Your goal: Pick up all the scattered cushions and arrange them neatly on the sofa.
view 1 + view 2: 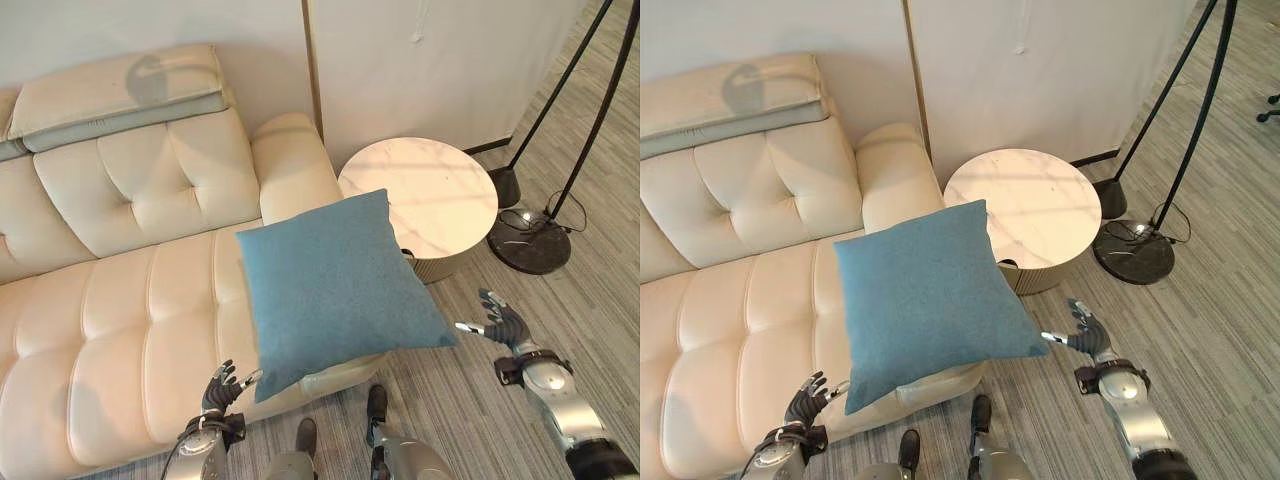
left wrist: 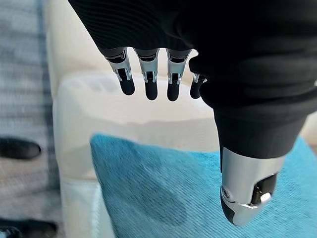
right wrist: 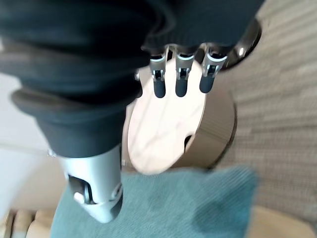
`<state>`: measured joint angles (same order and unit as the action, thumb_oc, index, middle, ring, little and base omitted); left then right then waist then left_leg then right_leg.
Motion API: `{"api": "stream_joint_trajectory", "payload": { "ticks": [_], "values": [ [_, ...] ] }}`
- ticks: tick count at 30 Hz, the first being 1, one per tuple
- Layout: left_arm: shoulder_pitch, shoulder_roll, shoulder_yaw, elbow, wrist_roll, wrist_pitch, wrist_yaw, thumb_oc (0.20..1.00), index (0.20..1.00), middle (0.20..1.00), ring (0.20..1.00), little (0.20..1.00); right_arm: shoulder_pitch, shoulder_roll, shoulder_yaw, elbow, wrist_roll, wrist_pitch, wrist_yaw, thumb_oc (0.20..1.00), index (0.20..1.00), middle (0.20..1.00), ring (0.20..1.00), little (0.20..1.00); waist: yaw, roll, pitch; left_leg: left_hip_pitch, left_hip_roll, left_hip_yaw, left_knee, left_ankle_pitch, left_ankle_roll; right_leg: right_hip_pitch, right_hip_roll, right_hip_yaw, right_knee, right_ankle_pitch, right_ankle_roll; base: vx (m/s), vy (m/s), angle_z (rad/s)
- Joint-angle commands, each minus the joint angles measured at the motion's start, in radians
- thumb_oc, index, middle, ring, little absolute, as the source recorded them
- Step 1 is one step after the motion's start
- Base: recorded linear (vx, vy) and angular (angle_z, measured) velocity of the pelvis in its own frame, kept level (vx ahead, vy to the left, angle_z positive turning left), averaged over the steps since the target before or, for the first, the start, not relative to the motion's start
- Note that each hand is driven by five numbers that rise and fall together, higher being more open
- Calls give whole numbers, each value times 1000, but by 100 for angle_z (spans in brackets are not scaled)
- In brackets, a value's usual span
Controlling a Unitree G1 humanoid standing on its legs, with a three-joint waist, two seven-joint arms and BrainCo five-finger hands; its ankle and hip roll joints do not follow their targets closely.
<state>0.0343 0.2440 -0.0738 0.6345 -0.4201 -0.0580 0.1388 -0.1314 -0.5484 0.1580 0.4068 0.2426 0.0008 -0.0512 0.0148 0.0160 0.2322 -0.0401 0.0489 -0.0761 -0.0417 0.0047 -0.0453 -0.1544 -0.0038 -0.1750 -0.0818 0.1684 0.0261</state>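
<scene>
**Asker:** Cushion first: where is it, and which way does it lie from the hands?

**Describer:** Blue cushion [image 1: 335, 288] sits between the two hands, over the near right end of the cream sofa [image 1: 120, 300]. It is square, so it has no real long axis; it is turned only slightly, one corner pointing near-left, another near-right. Whether it rests on the seat edge or is clear of it, I cannot tell.

**Asker:** Which hand is nearer?

**Describer:** Both are about equally close. The left hand [image 1: 222, 388] is at the near-left corner, the right hand [image 1: 500, 322] just beside the near-right corner. Neither has hold of it: the fingers of both are straight and spread, as each wrist view shows, with blue fabric past the thumb.

**Asker:** So what does the next move turn on?

**Describer:** My judgement: the cushion lies inward from each hand, so both palms would press toward each other, then carry it far-left to the backrest.

**Asker:** Any containers nearby?

**Describer:** None. A round marble-topped side table [image 1: 430, 190] stands right of the sofa arm, nothing on it, and a floor lamp base [image 1: 528, 245] farther right.
</scene>
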Motion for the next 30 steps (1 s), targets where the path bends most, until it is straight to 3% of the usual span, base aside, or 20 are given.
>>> {"api": "stream_joint_trajectory", "payload": {
  "ticks": [1, 6, 11, 12, 13, 19, 26, 30],
  "values": [
    [-107, 51, -45, -8, -75, -78, 42, 1000, 1000, 1000, 1000, 1000, -186, -12, 85, 83, 105, -31, -23, 1000, 1000, 1000, 1000, 1000, 29, -15, 15, -66, -61, 43, -26, 61, -30, 15, -26, 11, 98, -194, 44, -73, -31, 30],
    [-336, 57, -166, 53, -94, -109, 91, 1000, 1000, 1000, 1000, 1000, -474, 32, 259, 259, 135, -30, -40, 1000, 1000, 1000, 1000, 1000, 37, 7, 61, -140, -61, 42, -37, 99, -47, -64, -23, 10, 110, -176, 44, -115, -17, 22],
    [-559, 12, -286, 175, -82, -103, 119, 1000, 1000, 1000, 1000, 1000, -668, 170, 394, 385, 145, -28, -55, 1000, 1000, 1000, 1000, 1000, 26, 15, 90, -176, -62, 46, -40, 123, -55, -98, -19, 19, 126, -169, 44, -48, 13, 4],
    [-573, 6, -301, 166, -75, -105, 120, 200, 200, 200, 200, 200, -667, 189, 411, 374, 143, -31, -54, 438, 438, 438, 438, 438, 23, 15, 92, -177, -63, 45, -40, 125, -56, -99, -18, 22, 127, -169, 44, -14, 29, -8],
    [-579, -3, -310, 155, -67, -107, 119, 200, 200, 200, 200, 200, -658, 208, 424, 354, 141, -36, -55, 200, 200, 200, 200, 200, 19, 13, 94, -176, -62, 48, -40, 126, -57, -99, -18, 25, 129, -169, 44, 0, 40, -6],
    [-463, -1, -303, -72, -25, -116, 99, 200, 200, 200, 200, 200, -441, 210, 405, 76, 98, -70, -19, 200, 200, 200, 200, 200, -1, 0, 75, -141, -61, 65, -40, 104, -48, -69, -18, 46, 124, -175, 48, 24, 59, -2],
    [-182, 33, -150, -364, -16, -115, 40, 200, 200, 200, 200, 200, -74, 118, 154, -322, 35, -125, 32, 200, 200, 200, 200, 200, -35, -22, -12, -27, -64, 101, -36, 33, -19, 39, -28, 74, 104, -186, 61, 96, 79, -13],
    [-37, 46, -75, -511, 10, -103, 9, 200, 200, 200, 200, 200, 75, 129, 37, -496, 1, -148, 52, 200, 200, 200, 200, 200, -50, -30, -62, 33, -68, 126, -26, -5, 3, 86, -31, 113, 93, -180, 73, 87, 148, -29]
  ]
}}
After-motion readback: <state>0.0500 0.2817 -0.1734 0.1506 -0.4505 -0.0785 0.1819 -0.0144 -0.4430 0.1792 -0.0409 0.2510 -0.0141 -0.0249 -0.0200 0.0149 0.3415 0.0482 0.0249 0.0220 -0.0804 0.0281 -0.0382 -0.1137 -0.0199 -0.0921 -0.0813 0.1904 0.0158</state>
